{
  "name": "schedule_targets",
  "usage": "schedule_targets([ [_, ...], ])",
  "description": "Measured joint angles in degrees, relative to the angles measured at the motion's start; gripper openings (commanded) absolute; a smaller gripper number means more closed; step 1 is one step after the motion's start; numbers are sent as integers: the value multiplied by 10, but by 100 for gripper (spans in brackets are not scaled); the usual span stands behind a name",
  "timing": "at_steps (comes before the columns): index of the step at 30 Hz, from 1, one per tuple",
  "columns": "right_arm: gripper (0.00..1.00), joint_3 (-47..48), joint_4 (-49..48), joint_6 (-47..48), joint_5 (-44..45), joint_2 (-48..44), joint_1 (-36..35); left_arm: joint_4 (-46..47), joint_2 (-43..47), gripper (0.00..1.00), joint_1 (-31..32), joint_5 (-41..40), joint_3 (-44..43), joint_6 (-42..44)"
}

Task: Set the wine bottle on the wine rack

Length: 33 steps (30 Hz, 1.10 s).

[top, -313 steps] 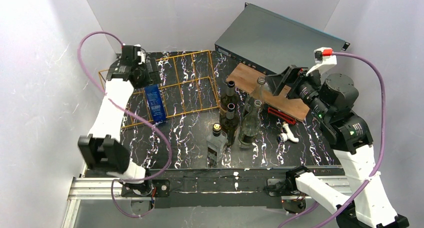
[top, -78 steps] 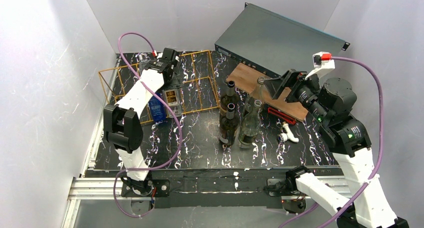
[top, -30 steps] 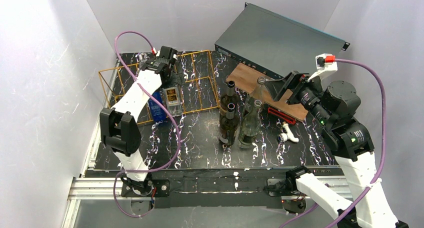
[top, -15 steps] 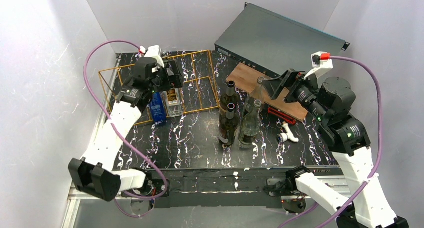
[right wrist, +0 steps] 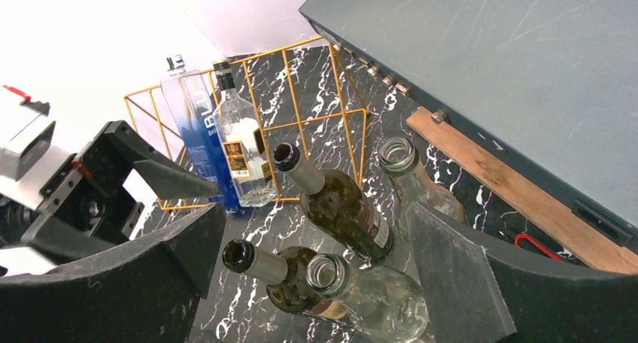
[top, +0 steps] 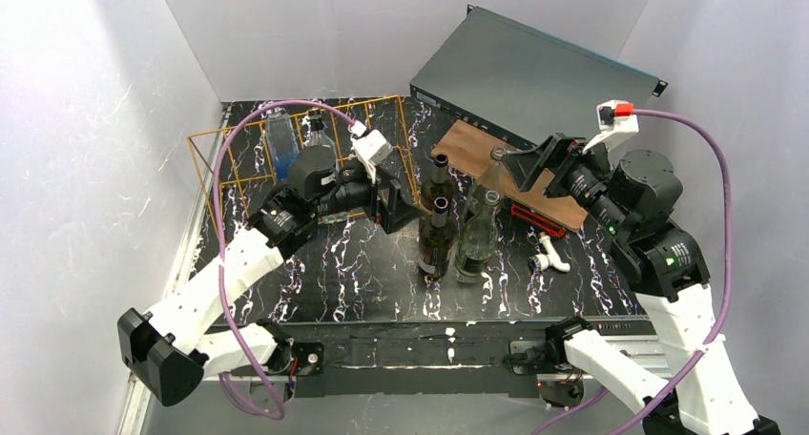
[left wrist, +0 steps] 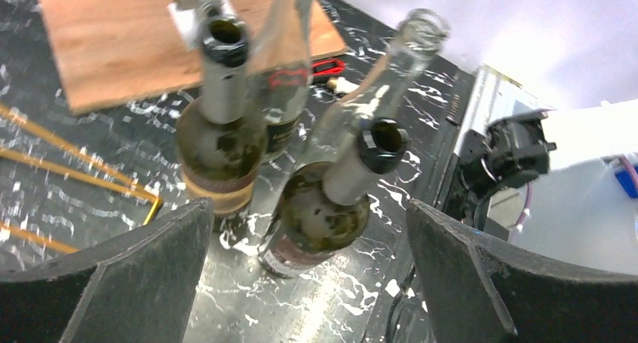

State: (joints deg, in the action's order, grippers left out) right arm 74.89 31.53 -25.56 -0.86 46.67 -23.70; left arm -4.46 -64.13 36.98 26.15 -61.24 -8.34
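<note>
The wine rack (top: 367, 158), an orange-gold wire frame, stands at the back left and also shows in the right wrist view (right wrist: 338, 110). A blue bottle (top: 280, 139) and a clear square bottle (top: 318, 141) lie in it. Four bottles stand at mid-table: two dark wine bottles (top: 436, 244) (top: 437, 182) and two clear ones (top: 477, 239) (top: 494, 173). My left gripper (top: 399, 206) is open and empty just left of the dark bottles, which fill the left wrist view (left wrist: 331, 200). My right gripper (top: 529, 163) is open and empty above the cluster (right wrist: 338, 200).
A flat grey metal case (top: 534, 68) lies at the back right, with a brown wooden board (top: 563, 204) in front of it. A red-handled tool (top: 534, 217) and a white pipe fitting (top: 550, 256) lie right of the bottles.
My left gripper has left the clear square bottle in the rack and swung right and forward to the standing bottles. The right arm has barely moved.
</note>
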Motion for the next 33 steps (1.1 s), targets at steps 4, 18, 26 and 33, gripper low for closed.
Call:
schedule_targets([
  [4, 100, 0, 1, 0, 0, -7, 0, 10, 0, 98, 21, 43, 1, 55],
  [18, 100, 0, 9, 3, 3, -21, 0, 64, -32, 85, 90, 36, 43, 76],
  [26, 100, 0, 11, 3, 3, -16, 0, 106, -32, 74, 104, -13, 65, 50],
  [33, 100, 0, 13, 4, 3, -14, 0, 129, -32, 69, 108, -53, 78, 37],
])
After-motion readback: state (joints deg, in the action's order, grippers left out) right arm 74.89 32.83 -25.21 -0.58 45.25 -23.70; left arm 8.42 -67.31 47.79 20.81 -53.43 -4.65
